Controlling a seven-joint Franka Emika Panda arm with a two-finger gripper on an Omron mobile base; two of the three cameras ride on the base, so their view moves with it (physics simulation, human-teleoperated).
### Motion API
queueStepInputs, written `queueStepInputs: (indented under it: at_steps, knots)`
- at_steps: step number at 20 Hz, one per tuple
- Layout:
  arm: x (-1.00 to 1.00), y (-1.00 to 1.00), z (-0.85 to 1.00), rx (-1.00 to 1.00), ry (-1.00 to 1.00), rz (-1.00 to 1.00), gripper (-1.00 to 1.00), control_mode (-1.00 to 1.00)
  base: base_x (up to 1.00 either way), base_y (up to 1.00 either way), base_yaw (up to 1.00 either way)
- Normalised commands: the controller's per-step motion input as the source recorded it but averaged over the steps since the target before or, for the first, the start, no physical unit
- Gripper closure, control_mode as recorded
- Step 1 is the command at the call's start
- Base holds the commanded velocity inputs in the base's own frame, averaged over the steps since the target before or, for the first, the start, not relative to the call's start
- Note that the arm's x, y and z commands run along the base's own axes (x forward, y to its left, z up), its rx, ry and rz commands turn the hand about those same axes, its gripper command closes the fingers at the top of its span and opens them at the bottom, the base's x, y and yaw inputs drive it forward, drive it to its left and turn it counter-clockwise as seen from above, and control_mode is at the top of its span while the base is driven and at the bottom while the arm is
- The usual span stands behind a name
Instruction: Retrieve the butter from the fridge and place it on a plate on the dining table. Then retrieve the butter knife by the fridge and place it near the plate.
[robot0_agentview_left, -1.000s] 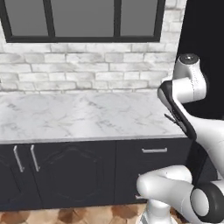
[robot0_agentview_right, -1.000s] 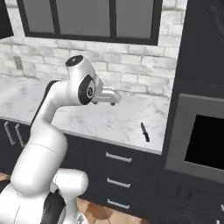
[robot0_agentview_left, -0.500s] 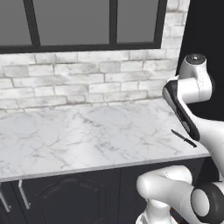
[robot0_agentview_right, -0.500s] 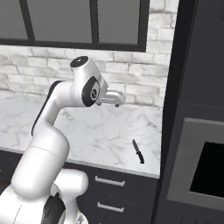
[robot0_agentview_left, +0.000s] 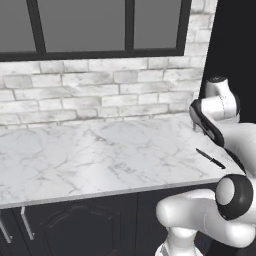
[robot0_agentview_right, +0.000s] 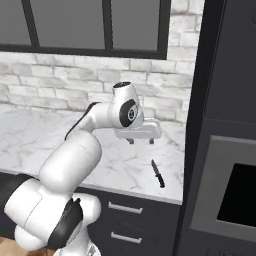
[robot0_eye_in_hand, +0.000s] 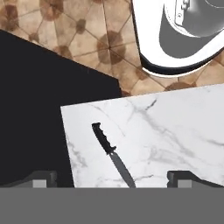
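Marble-topped table (robot0_agentview_right: 30, 145) beneath a brick wall (robot0_agentview_left: 100, 92) and dark-framed window (robot0_agentview_left: 100, 27), with the butter knife (robot0_agentview_right: 158, 173) as the reference object. The butter knife lies flat on the white, grey-veined top, close to the table's end beside the tall dark cabinet column (robot0_agentview_right: 220, 100), and near the front edge. In the left base view the same butter knife (robot0_agentview_left: 210, 158) appears as a slim dark sliver just beside the arm's white links. In the hand view the butter knife (robot0_eye_in_hand: 113, 154) runs diagonally, its black ribbed handle toward the table's corner and its grey blade toward the bottom of the view, between the two finger tips.

The gripper (robot0_agentview_right: 142, 141) hangs above the table, over and slightly behind the butter knife and clear of it, pointing downward. Its jaws stand fully spread and nothing is between them; in the hand view the gripper (robot0_eye_in_hand: 111, 178) shows its tips far apart at either side.

Patterned brown floor tiles (robot0_eye_in_hand: 65, 30) lie beyond the table's edge. Dark drawers (robot0_agentview_right: 125, 222) with pale handles sit under the table top.
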Motion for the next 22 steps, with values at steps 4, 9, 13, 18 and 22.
queueStepInputs:
  at_steps: [4, 9, 13, 18, 22]
  knots:
    - [0.00, -0.39, -1.00, 0.00, 0.29, 0.00, -1.00, -1.00, 0.00, 0.00, 0.00]
    - [0.03, -0.06, -1.00, 0.00, 0.15, 0.09, -1.00, -1.00, 0.00, 0.00, 0.00]
    - [0.11, -0.03, -0.78, 0.00, 0.09, 0.30, -1.00, -1.00, 0.00, 0.00, 0.00]
    - [0.10, -0.23, -0.51, 0.05, 0.05, 0.31, -1.00, -1.00, 0.00, 0.00, 0.00]
    - [0.09, -0.50, -0.13, 0.15, 0.03, 0.08, -1.00, -1.00, 0.00, 0.00, 0.00]
